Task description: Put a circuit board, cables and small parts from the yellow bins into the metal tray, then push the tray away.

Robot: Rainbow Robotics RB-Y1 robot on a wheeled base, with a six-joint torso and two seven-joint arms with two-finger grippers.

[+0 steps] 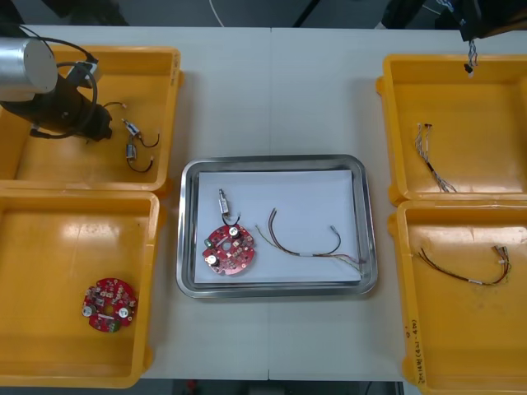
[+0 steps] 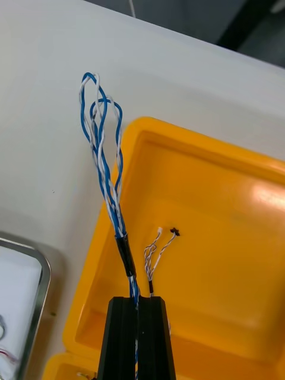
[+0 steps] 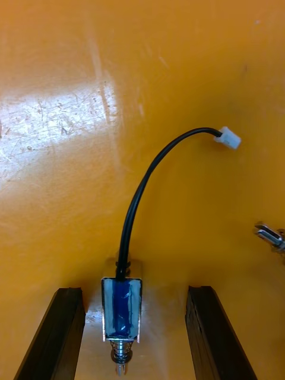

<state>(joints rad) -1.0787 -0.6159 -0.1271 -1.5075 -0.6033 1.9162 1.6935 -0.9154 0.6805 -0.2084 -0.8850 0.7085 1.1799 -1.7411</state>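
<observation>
Your left gripper [image 3: 135, 295] sits low in the far left yellow bin [image 3: 178, 71] with its fingers spread wide. The small metal part [image 3: 122, 309] lies on the bin floor between them, closer to one finger than the other and touching neither.

Treat it as a dense, rigid little block with smooth sides. It will probably skid or twist if one pad reaches it first. Close across the flat sides of the body, not on the spring end that points back toward the wrist. The black lead [image 3: 139, 196] arches away ahead of the fingertips to a white connector [image 3: 228, 138]. It looks limp and light and should simply trail along, so don't lift by it. A second metal part [image 3: 270, 236] lies outside one finger, well apart from this one.

Your right gripper [image 2: 138, 303] is clamped on the blue and white cable [image 2: 107, 178], pinching it just behind its black wrap [image 2: 124, 252]. The looped end stands out ahead of the fingertips, and the far right bin [image 2: 225, 196] lies beneath. This cable is soft, springy and almost weightless. The thin strands could slide through the pads and the loops will likely sway, so carry it gently.

The metal tray [image 1: 362, 247] lies to the side of this gripper. It holds a circuit board [image 1: 229, 249].
</observation>
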